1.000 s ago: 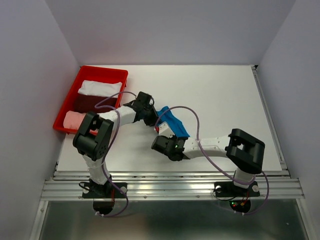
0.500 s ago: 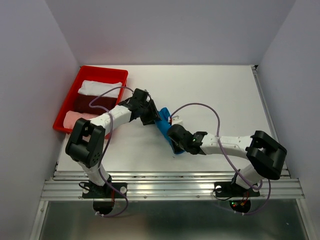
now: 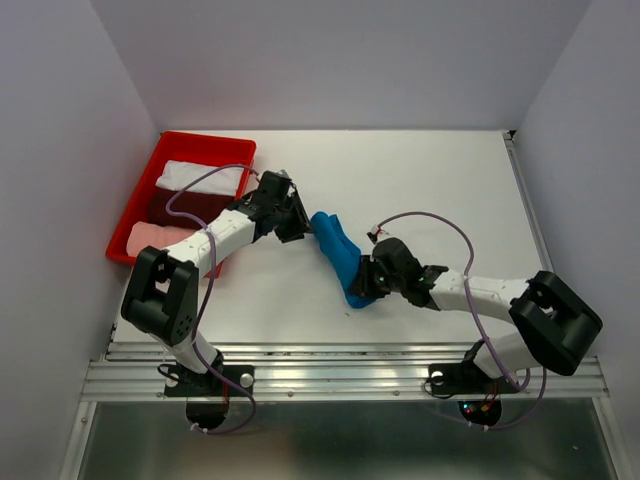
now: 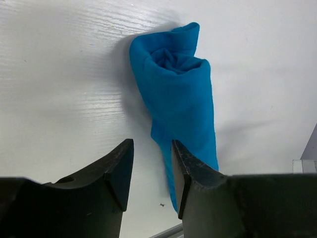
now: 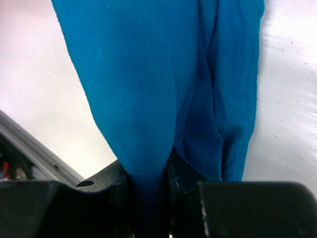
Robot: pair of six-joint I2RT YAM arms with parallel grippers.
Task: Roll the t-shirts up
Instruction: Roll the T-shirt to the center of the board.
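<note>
The bright blue t-shirt [image 3: 338,252] lies rolled into a long bundle on the white table, its coiled far end toward the tray [image 4: 173,64]. My left gripper [image 3: 303,229] hovers just short of that far end, open, with only bare table between its fingers [image 4: 152,171]. The right gripper [image 3: 366,284] is shut on the roll's near end, and blue cloth [image 5: 148,74] is pinched between its jaws [image 5: 148,198]. A white t-shirt [image 3: 200,177], a dark maroon one [image 3: 185,205] and a pale pink one [image 3: 150,238] lie in the tray.
The red plastic tray [image 3: 205,140] stands at the table's far left, close behind my left arm. Grey walls close the table in on three sides. A metal rail [image 3: 340,375] runs along the near edge.
My left gripper has opened, let go of the blue t-shirt's far end and drawn back left. The right arm has turned its gripper, keeping hold of the roll's near end.
</note>
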